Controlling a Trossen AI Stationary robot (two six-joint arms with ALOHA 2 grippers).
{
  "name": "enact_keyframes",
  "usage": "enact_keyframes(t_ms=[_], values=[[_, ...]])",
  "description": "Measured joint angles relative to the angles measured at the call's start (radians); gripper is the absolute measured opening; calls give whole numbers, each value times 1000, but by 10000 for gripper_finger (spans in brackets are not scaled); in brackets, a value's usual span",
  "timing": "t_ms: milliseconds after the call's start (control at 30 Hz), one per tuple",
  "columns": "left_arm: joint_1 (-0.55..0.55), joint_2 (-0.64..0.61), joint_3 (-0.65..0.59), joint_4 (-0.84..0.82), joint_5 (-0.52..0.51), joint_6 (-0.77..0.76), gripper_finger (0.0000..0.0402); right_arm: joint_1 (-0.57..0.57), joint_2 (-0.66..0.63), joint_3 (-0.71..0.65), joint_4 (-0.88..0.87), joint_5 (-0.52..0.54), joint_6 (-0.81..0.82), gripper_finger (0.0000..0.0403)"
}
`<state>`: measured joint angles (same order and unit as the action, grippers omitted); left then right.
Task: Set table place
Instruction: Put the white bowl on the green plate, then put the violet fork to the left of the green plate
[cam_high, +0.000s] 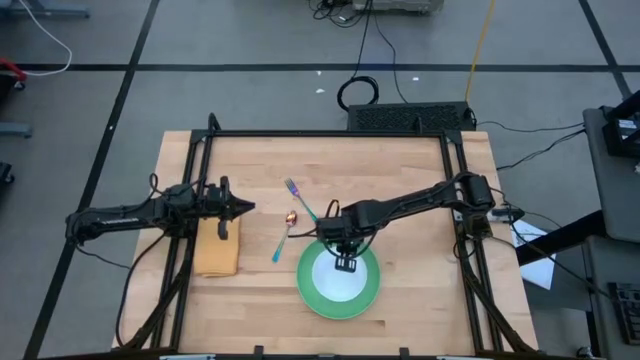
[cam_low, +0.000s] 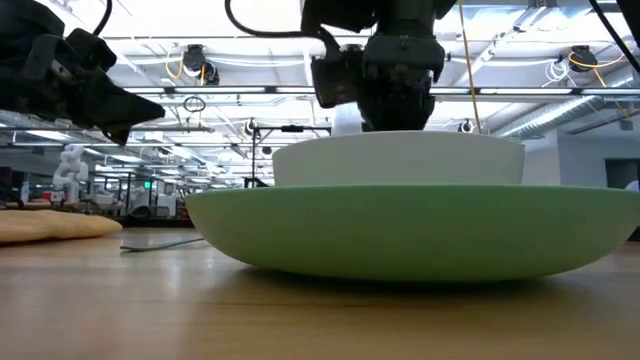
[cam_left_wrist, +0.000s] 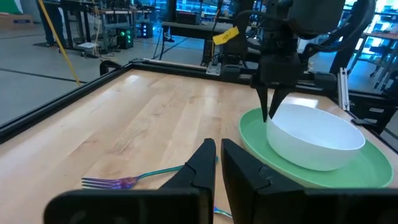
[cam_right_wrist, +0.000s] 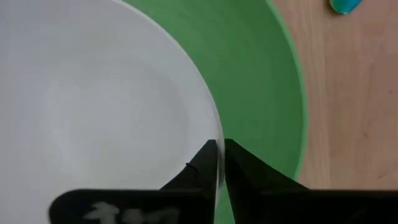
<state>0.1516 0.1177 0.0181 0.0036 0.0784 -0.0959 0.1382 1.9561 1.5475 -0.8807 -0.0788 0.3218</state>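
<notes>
Bowl (cam_right_wrist: 93, 112) rim between right hand (cam_right_wrist: 219, 163) fingers

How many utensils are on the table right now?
2: a fork near the table's middle, and a spoon just on the left arm's side of the green plate. None seem hidden.

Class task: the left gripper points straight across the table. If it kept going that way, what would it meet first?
Probably the fork, lying just ahead of the left gripper; beyond it the green plate. Its height above the table is unclear, so it might pass over.
</notes>
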Motion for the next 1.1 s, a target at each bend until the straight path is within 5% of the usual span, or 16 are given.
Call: enact_keyframes(t_ms=[400,633,1100], values=[[-5,0,0,0,0,0,31,1,-85,1,39,-1,-33,82],[-5,0,0,0,0,-8,31,2,-204,2,77,-27,-137,9],[-5,0,0,0,0,-12,31,8,-503,-127,242,-23,-284,0]])
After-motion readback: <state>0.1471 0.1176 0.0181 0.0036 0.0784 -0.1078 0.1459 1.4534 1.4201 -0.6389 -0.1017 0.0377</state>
